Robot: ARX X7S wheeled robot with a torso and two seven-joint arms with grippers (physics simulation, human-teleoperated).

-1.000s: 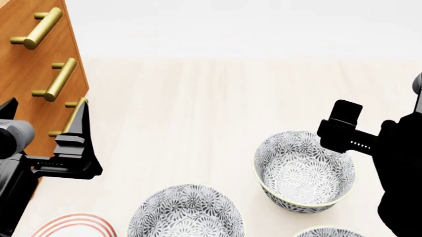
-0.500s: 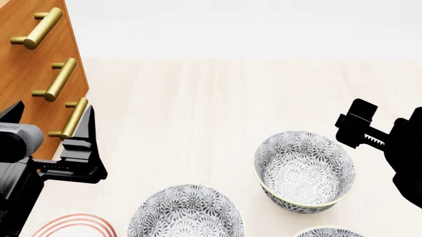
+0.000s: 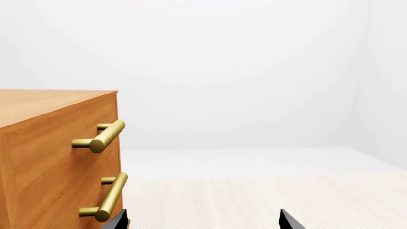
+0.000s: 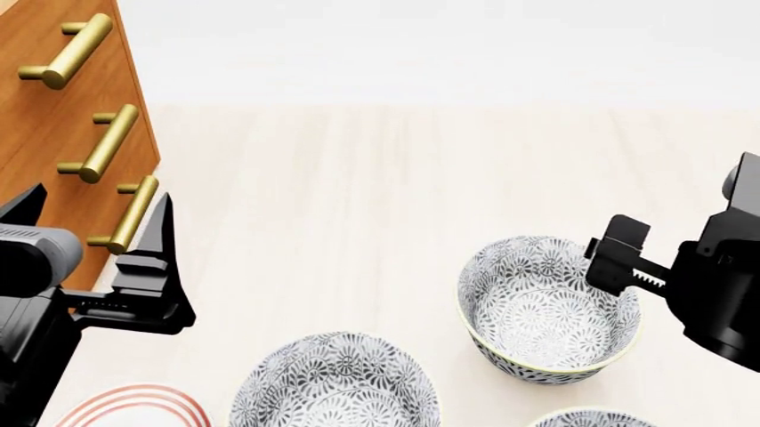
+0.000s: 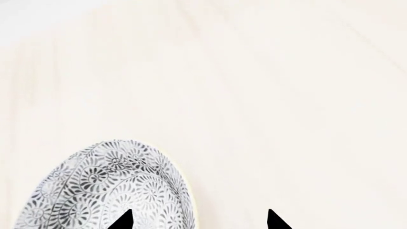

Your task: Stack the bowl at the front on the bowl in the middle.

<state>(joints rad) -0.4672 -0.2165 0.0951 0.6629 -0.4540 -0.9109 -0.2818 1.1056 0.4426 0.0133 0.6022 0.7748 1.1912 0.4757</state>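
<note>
Middle bowl [image 4: 549,308] is sitting empty on the table [image 4: 356,196]; front bowl [image 4: 590,418] is sitting farther off, to the right. Right gripper [image 5: 197,220], jaws apart, is hovering at the front bowl's right rim; left gripper [image 3: 202,222], jaws apart, is hanging beside the drawer cabinet [image 4: 48,124].

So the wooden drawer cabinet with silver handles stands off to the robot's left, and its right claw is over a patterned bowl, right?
Nearly right, but the handles are not silver. The head view shows the wooden drawer cabinet with brass-gold bar handles. It does stand at the robot's left, and the right gripper is at the rim of the grey-patterned bowl.
</note>
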